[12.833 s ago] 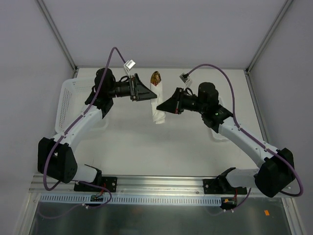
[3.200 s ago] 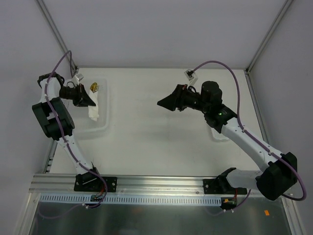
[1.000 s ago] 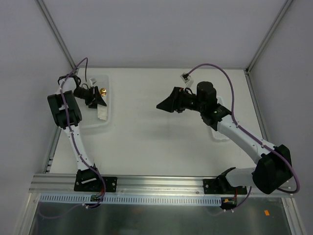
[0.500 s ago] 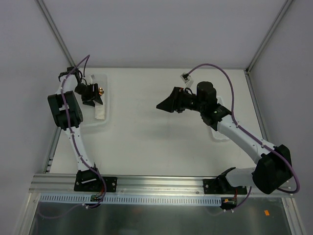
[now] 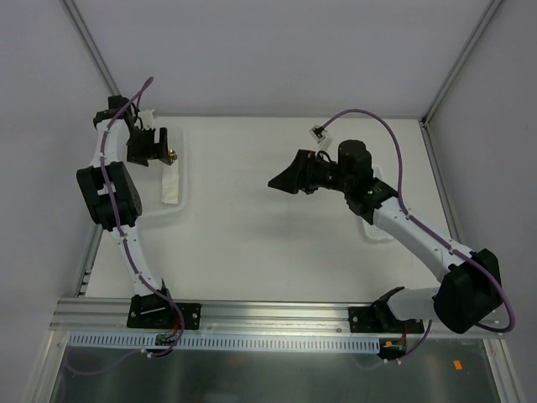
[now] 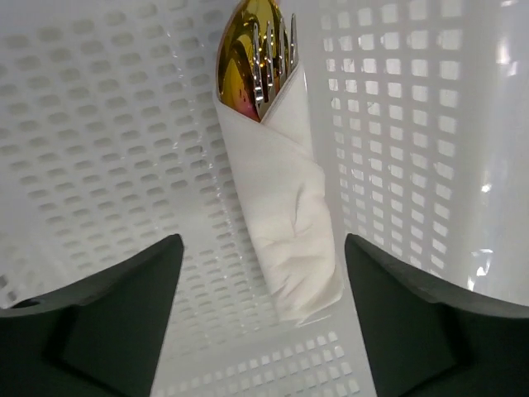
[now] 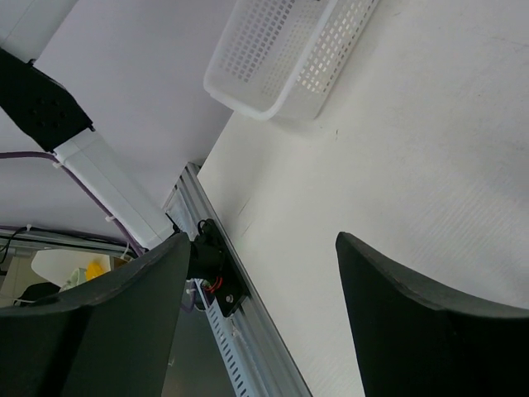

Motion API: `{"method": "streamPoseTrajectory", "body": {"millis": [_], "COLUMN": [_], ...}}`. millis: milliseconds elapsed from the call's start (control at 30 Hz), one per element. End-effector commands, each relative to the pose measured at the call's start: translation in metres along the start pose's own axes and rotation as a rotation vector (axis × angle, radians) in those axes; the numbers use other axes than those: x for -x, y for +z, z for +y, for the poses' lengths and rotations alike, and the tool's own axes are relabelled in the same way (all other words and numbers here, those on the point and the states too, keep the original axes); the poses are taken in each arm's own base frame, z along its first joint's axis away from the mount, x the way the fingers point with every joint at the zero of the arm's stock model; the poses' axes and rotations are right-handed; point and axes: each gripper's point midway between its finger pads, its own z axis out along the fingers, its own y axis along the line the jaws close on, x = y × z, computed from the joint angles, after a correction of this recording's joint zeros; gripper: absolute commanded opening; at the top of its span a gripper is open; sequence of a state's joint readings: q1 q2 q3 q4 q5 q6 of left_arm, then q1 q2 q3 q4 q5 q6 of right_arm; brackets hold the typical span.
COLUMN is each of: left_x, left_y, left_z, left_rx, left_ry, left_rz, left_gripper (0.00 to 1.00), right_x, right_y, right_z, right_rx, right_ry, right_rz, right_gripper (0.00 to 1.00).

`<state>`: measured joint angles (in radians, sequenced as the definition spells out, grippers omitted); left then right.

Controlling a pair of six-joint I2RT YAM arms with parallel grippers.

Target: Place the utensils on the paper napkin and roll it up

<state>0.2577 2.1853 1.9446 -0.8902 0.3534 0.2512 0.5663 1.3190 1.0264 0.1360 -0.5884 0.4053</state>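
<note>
Over the left-hand white perforated plastic basket (image 6: 99, 165) the left gripper (image 6: 262, 241) hangs open and empty, the rolled white paper napkin (image 6: 289, 231) lying on the basket floor just below it, long axis running away toward the shiny gold spoon bowl (image 6: 235, 74) and slim fork tines (image 6: 274, 62), while the equally open, empty right gripper (image 7: 260, 240) hovers well apart from that basket.

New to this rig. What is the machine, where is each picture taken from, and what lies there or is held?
Two robot arms are bolted at the near edge of the table. The overhead view shows both: the left arm reaches over a white basket at far left, the right arm hovers mid-table. The other two views come from wrist cameras; the dark shapes at the bottom are each arm's own jaws. In the basket lies a rolled napkin, a gold spoon and a fork poking out. Both jaws stand open, holding nothing.
</note>
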Motion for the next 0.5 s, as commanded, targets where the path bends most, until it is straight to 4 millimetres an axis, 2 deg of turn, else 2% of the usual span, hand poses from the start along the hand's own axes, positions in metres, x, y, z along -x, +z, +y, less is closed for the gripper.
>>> {"method": "streamPoseTrajectory", "body": {"millis": [0, 33, 67, 133, 200, 233, 267, 300, 333, 367, 400, 433, 467], "left_x": [0.047, 0.054, 0.058, 0.067, 0.069, 0.069, 0.064, 0.062, 0.058, 0.050, 0.044, 0.039, 0.031], "left_y": [-0.075, -0.092, -0.103, -0.131, -0.144, -0.161, -0.163, -0.162, -0.176, -0.171, -0.167, -0.176, -0.173], "left_z": [-0.007, -0.010, -0.011, -0.021, -0.036, -0.048, -0.056, -0.078, -0.093, -0.104, -0.129, -0.147, -0.162], "left_rx": [0.131, 0.149, 0.168, 0.186, 0.201, 0.213, 0.218, 0.205, 0.209, 0.197, 0.159, 0.128, 0.070], "left_ry": [0.110, 0.127, 0.138, 0.183, 0.251, 0.288, 0.317, 0.380, 0.410, 0.421, 0.438, 0.436, 0.422], "left_rz": [-0.195, -0.235, -0.259, -0.323, -0.345, -0.376, -0.370, -0.370, -0.395, -0.378, -0.378, -0.402, -0.400], "left_gripper": [0.83, 0.99, 0.99, 0.99, 0.99, 0.99, 0.99, 0.99, 0.99, 0.99, 0.99, 0.99, 0.99], "right_x": [0.022, 0.022, 0.028, 0.027, 0.033, 0.026, 0.028, 0.028, 0.026, 0.027, 0.030, 0.028, 0.034], "right_y": [-0.015, -0.017, -0.021, -0.026, -0.030, -0.032, -0.035, -0.036, -0.040, -0.042, -0.046, -0.052, -0.059], "right_z": [0.020, 0.017, 0.015, 0.008, 0.001, -0.008, -0.013, -0.021, -0.029, -0.034, -0.043, -0.049, -0.064], "right_rx": [0.029, 0.018, 0.008, -0.029, -0.073, -0.113, -0.138, -0.175, -0.212, -0.235, -0.282, -0.320, -0.387], "right_ry": [-0.096, -0.093, -0.109, -0.106, -0.134, -0.120, -0.124, -0.126, -0.128, -0.131, -0.131, -0.137, -0.139], "right_rz": [-0.056, -0.054, -0.066, -0.048, -0.045, -0.010, -0.009, -0.006, 0.013, 0.016, 0.009, 0.028, 0.016], "right_gripper": [0.76, 0.77, 0.77, 0.80, 0.84, 0.94, 0.99, 0.99, 0.99, 0.99, 0.99, 0.99, 0.99]}}
